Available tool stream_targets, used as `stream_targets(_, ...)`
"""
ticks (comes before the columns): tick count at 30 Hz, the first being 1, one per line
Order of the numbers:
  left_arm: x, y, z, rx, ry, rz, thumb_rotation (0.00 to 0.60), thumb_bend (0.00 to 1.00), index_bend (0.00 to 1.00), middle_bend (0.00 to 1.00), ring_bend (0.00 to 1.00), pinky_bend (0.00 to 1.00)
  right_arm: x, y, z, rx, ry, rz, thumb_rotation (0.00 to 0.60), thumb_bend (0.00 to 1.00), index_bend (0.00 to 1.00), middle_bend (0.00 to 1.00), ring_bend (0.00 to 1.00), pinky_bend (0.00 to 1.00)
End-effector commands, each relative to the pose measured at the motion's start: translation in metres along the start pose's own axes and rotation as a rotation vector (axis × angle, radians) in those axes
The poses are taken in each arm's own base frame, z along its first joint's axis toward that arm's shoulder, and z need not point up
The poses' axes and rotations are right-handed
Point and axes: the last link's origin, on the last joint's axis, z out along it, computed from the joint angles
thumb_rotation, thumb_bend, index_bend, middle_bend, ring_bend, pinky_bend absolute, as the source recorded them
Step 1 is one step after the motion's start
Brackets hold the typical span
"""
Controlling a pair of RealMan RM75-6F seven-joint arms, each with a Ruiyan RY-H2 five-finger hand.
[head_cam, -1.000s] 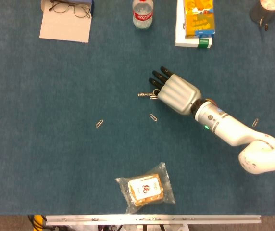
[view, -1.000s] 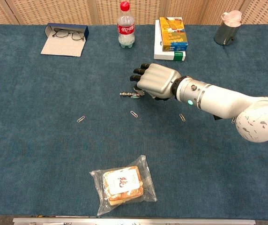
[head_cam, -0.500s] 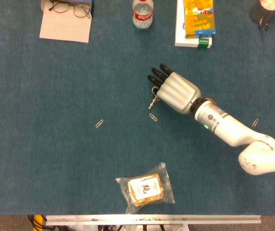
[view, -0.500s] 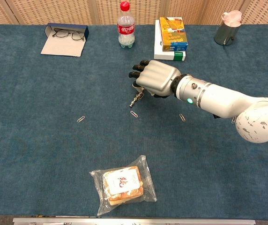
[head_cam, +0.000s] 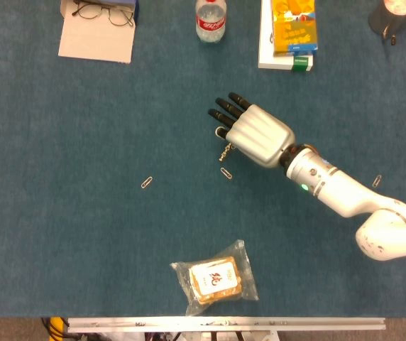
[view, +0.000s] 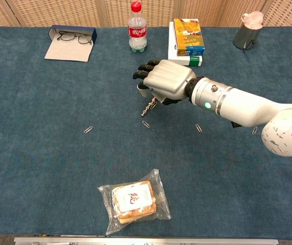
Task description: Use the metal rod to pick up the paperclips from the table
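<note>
My right hand (head_cam: 254, 135) (view: 165, 84) hovers over the middle of the blue table, next to a short metal rod (head_cam: 226, 150) (view: 147, 107). The rod lies on the table by the hand and slants toward the front left. Its tip is close to a paperclip (head_cam: 226, 172) (view: 145, 124); I cannot tell whether they touch. A second paperclip (head_cam: 146, 182) (view: 88, 129) lies further left. A third paperclip (view: 199, 127) lies below the forearm, and another (head_cam: 377, 181) (view: 254, 130) at the right by the elbow. The left hand shows in neither view.
A bagged snack (head_cam: 216, 278) (view: 134, 200) lies near the front edge. Along the far edge stand a glasses case with glasses (head_cam: 96, 28), a plastic bottle (head_cam: 211, 20), stacked boxes (head_cam: 292, 32) and a metal cup (head_cam: 394, 18).
The rod swung from lying level, pointing left, to slanting toward the middle paperclip. The right hand rose a little and shifted left, its fingers reaching further out.
</note>
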Motion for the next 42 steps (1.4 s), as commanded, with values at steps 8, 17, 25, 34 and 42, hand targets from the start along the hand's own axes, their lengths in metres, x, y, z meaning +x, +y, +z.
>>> stream_targets(8,-0.001,0.001,-0.001,0.004,-0.002,-0.002,0.6,0.35,0.26,0.0,0.0,0.09,0.007,-0.002,0.007,0.015,0.009,0.092,0.6,0.39,0.39,0.12,0.0,0.1)
stream_targets(17,-0.002,0.0,0.0,0.005,-0.005,0.004,0.6,0.35,0.26,0.0,0.0,0.09,0.007,-0.007,0.018,0.034,-0.019,0.095,0.6,0.34,0.45,0.11,0.0,0.1)
stream_targets(25,-0.002,-0.002,-0.001,0.01,-0.008,0.005,0.6,0.35,0.26,0.0,0.0,0.09,-0.001,-0.013,0.024,0.052,-0.049,0.061,0.6,0.34,0.49,0.1,0.0,0.09)
stream_targets(34,-0.004,-0.005,-0.002,0.02,-0.016,0.002,0.6,0.35,0.26,0.0,0.0,0.09,-0.012,-0.018,0.029,0.058,-0.052,0.006,0.6,0.34,0.49,0.08,0.0,0.07)
stream_targets(42,-0.006,-0.008,-0.003,0.027,-0.022,0.001,0.6,0.35,0.26,0.0,0.0,0.09,-0.013,-0.02,0.032,0.064,-0.042,0.008,0.6,0.29,0.43,0.06,0.0,0.07)
